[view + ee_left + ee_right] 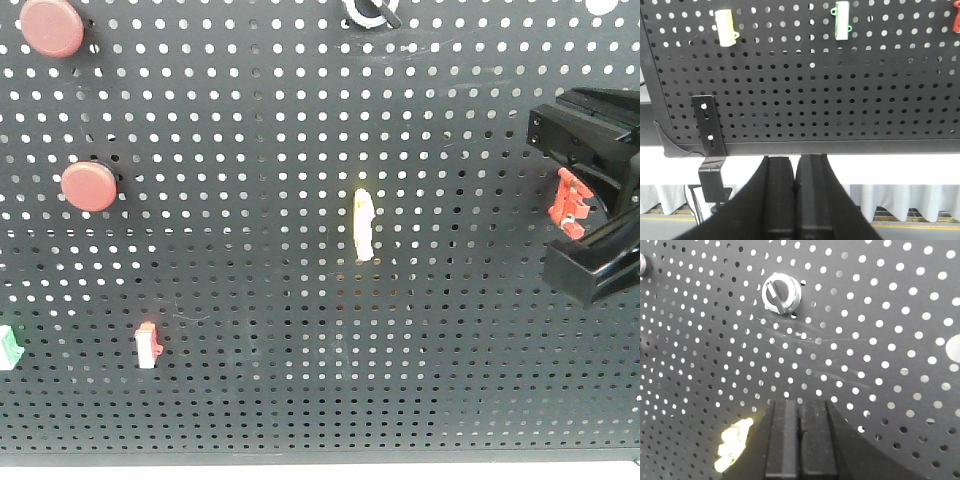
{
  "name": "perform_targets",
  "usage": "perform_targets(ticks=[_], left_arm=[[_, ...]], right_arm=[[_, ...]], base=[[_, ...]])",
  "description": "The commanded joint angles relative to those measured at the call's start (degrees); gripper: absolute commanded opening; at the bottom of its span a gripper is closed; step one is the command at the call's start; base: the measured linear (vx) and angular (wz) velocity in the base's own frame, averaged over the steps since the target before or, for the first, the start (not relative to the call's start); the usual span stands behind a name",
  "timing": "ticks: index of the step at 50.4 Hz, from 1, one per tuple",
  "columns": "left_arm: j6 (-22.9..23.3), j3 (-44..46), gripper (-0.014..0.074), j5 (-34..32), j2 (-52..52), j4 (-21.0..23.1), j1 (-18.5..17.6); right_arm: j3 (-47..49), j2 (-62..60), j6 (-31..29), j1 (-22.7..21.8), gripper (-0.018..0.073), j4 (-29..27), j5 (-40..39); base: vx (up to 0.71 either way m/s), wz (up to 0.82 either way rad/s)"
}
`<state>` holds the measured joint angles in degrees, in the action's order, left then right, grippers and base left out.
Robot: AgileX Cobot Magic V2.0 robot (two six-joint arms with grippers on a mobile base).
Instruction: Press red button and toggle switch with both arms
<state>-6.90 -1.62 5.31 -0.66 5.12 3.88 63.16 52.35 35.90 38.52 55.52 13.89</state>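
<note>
- Two red buttons [89, 186] are mounted on the black pegboard [300, 380], one at the upper left corner of the front view and one below it. Both are far to the left of the black gripper part [590, 265] seen at the right edge.
- A red toggle switch [570, 205] sits between the upper and lower black pieces of that part. Whether it is touched cannot be told.
- That part is cut off by the frame edge, and it belongs to the right arm.
- The left gripper [795, 200] is seen clenched in its wrist view, fingers pressed together with nothing between them. It is held below the board's bottom edge.
- Above it, on the board, a yellow switch [726, 27] is seen up and to the left, a green switch [841, 20] up and slightly right, and a red one [956, 20] cut off at the far right.
- A black bracket [710, 150] hangs from the board's lower left corner, left of the left gripper.
- The right gripper [800, 440] is likewise seen closed on nothing, close before the board.
- A silver rotary selector [781, 292] is mounted above it, slightly left.
- A blurred, overexposed yellow switch [732, 450] lies just left of its fingers.
- In the front view a small red switch [148, 345] and a green one [8, 347], half cut off, are set low on the left.
</note>
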Motion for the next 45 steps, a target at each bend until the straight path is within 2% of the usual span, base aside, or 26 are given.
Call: perform_targets(ticks=[1,9,13,20,25,30,35,43,45], left_arm=[[0.04,-1.93,0.0001,-4.93,0.21,0.18,0.06],[0.04,-1.93,0.0001,-4.93,0.21,0.18,0.06],[0.04,-1.93,0.0001,-4.93,0.21,0.18,0.06],[0.04,-1.93,0.0001,-4.93,0.21,0.18,0.06],[0.04,-1.93,0.0001,-4.93,0.21,0.18,0.06],[0.04,-1.93,0.0001,-4.93,0.21,0.18,0.06],[0.04,-1.93,0.0001,-4.93,0.21,0.18,0.06],[0.04,-1.93,0.0001,-4.7,0.23,0.18,0.06],[0.04,-1.93,0.0001,-4.75,0.29,0.18,0.06]], right_arm=[[1.72,-2.53,-1.01,-2.17,-0.0004,-0.9,-0.7],[-3.93,-10.79,-1.01,-11.34,-0.0004,-17.04,-1.86],[-10.94,-16.72,-2.1,-17.67,-0.0004,-21.21,-3.15],[-26.23,-28.75,-7.25,-28.62,-0.0004,-29.35,-6.62],[-37.45,-38.7,-14.12,-35.38,-0.0004,-36.74,-7.49],[-46.95,-45.84,-21.57,-38.81,-0.0004,-43.21,-7.81],[-55.77,-53.07,-27.28,-40.31,-0.0004,-46.66,-9.18],[-66.14,-53.32,-28.76,-39.51,-0.0004,-46.56,-17.13],[-65.33,-53.46,-28.94,-39.26,-0.0004,-46.35,-12.99]], base=[[0.0,0.0],[0.0,0.0],[0.0,0.0],[0.0,0.0],[0.0,0.0],[0.0,0.0],[0.0,0.0],[0.0,0.0],[0.0,0.01]])
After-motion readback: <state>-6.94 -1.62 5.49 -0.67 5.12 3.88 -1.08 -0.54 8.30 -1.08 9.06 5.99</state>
